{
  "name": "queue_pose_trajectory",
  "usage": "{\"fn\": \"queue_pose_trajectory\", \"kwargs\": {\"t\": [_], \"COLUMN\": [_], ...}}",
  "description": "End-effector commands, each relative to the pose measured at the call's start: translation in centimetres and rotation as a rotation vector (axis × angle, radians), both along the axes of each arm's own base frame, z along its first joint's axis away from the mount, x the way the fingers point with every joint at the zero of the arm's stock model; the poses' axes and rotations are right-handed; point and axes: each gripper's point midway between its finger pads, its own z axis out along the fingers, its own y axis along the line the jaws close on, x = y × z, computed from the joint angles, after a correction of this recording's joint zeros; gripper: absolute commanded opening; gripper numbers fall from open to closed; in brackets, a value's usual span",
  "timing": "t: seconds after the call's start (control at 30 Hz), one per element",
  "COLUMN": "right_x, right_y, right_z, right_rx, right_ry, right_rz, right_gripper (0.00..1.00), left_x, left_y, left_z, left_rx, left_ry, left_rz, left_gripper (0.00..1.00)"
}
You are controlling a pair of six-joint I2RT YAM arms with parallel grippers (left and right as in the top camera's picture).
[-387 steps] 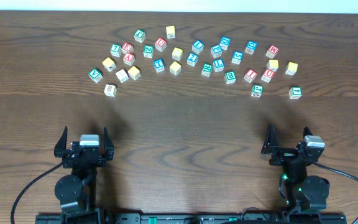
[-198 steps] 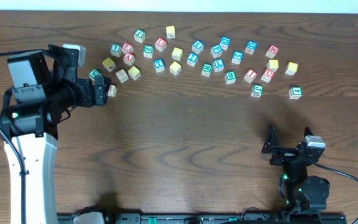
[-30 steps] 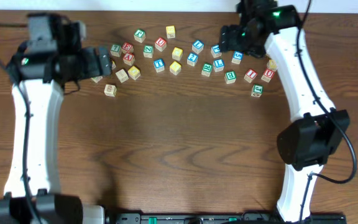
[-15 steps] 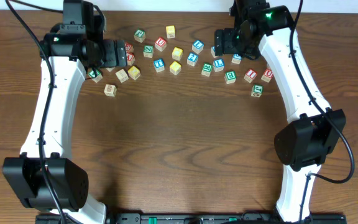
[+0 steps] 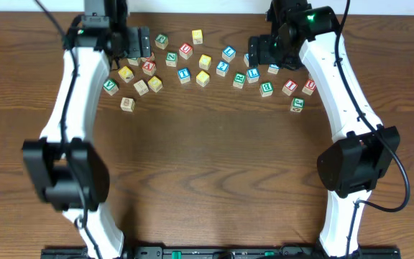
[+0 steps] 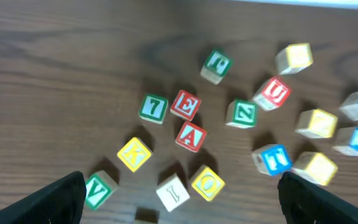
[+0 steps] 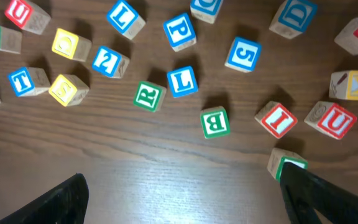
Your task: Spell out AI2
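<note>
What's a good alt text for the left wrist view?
Looking down on a dark wooden table scattered with alphabet cubes: the red A cube sits mid-frame next to a red E cube and green 7 cube, with a pale I cube lower in frame. The left gripper is open above them, its dark fingers at the bottom corners, holding nothing.
</note>
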Motion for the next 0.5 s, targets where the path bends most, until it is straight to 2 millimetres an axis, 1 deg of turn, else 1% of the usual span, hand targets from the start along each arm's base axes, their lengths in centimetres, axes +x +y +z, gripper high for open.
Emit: {"fn": "queue_pose_trajectory", "kwargs": {"t": [0.0,0.1,0.3,0.47], "right_x": [0.0,0.0,-0.3,-0.4], "right_y": [0.1,0.1,0.0,-0.2], "right_z": [0.7,0.7,0.5,0.5], "right_rx": [-0.014,-0.014,-0.020,-0.031], "right_ry": [-0.016,-0.015,-0.002,0.002], "right_rz": [0.009,0.009,0.009,0.005], "right_gripper": [0.94,0.94,0.95,0.95], "left_x": [2.0,2.7,3.2,3.9], "left_y": [-1.1,-1.9,-2.2,-2.3], "left_z": [-1.0,-2.9,-6.9,-9.1], "left_rx": [0.055,0.075,0.088,0.096], "left_ry": [0.016,0.053,0.116,0.127], "left_rz": [-0.075,-0.099,-0.102,-0.115], "left_gripper": [0.97,0.96,0.95,0.94]}}
